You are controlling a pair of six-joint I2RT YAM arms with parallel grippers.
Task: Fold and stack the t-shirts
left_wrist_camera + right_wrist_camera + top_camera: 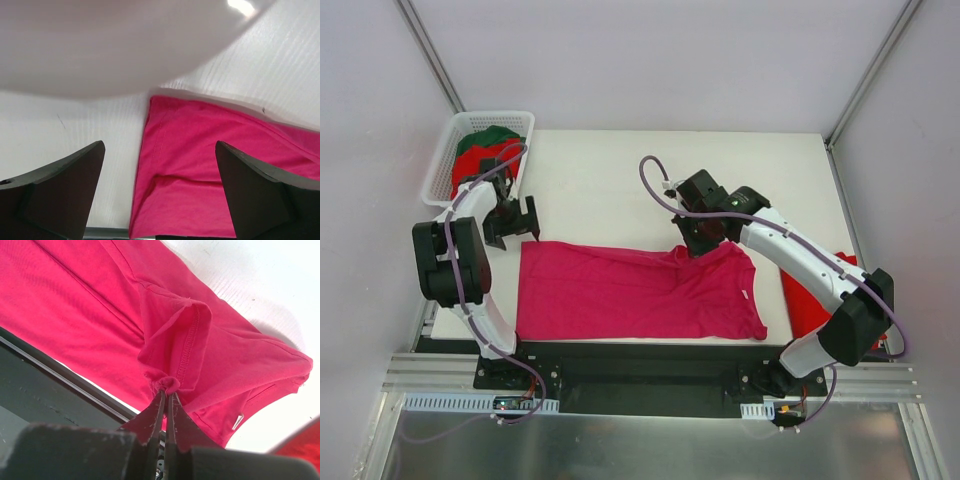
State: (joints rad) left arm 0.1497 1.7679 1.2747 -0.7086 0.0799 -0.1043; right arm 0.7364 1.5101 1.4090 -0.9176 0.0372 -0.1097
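White arms; black joints; purple cables.

1. Top view: bright, even, diffuse light from above. White counter close to clipping. Sharp across the frame; shadows soft and short.
2. Left wrist view: hot glare spot at upper right. Pale blurred shape fills the upper half, fully out of focus. Left claw dark and soft-edged in the lower corners.
3. Right wrist view: magenta t-shirt stitching crisp at centre. Right claw blurred, near black at bottom edge. Counter at upper right washed out, with a faint grey shadow along the cloth edge.
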